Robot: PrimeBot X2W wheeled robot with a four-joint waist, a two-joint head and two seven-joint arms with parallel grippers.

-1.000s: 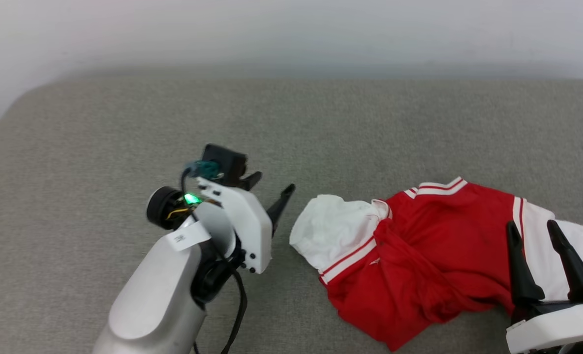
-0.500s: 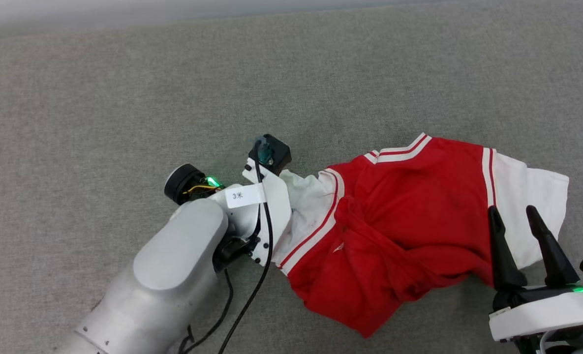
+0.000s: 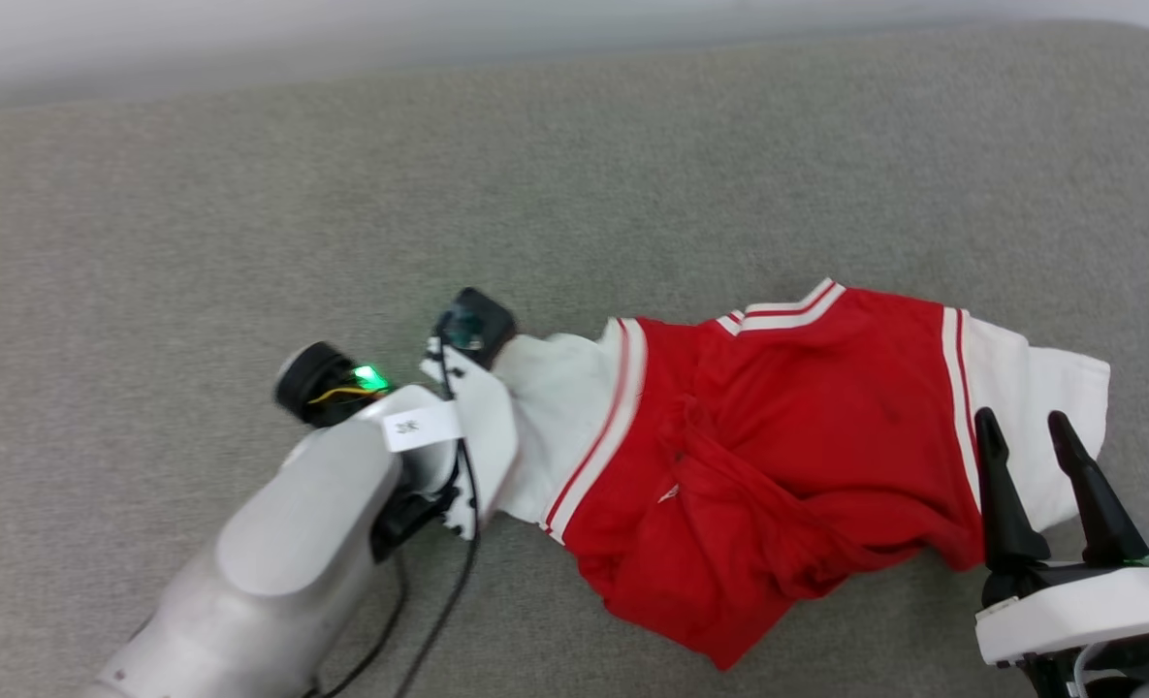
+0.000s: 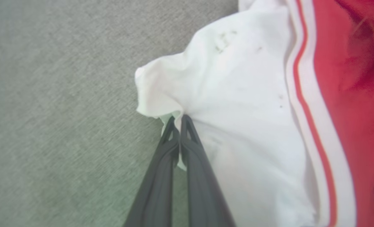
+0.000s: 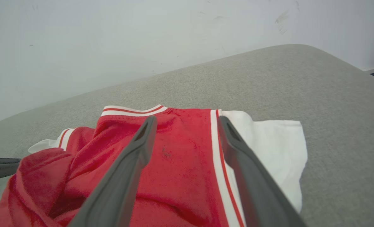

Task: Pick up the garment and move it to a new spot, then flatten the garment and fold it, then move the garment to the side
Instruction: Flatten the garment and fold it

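The garment (image 3: pixel 787 436), a crumpled red shirt with white sleeves and red-and-white striped trim, lies on the grey surface at the centre right of the head view. In the left wrist view my left gripper (image 4: pixel 178 119) is shut on the edge of its white sleeve (image 4: pixel 231 94). In the head view that sleeve (image 3: pixel 555 407) runs under my left wrist, and the fingers are hidden there. My right gripper (image 3: pixel 1020 427) stands open at the lower right, over the shirt's other white sleeve (image 3: pixel 1049 407). In the right wrist view its fingers (image 5: pixel 127 176) spread over the red cloth (image 5: pixel 180 164), holding nothing.
A grey fabric-covered surface (image 3: pixel 244 213) carries everything, with a pale wall (image 5: pixel 111 41) behind it. Its rounded far corner (image 5: pixel 347 69) is at the right. A black cable (image 3: pixel 443 611) hangs beside my left forearm.
My left gripper went from open beside the white sleeve to shut on it. The head camera has shifted. My right gripper stays open.
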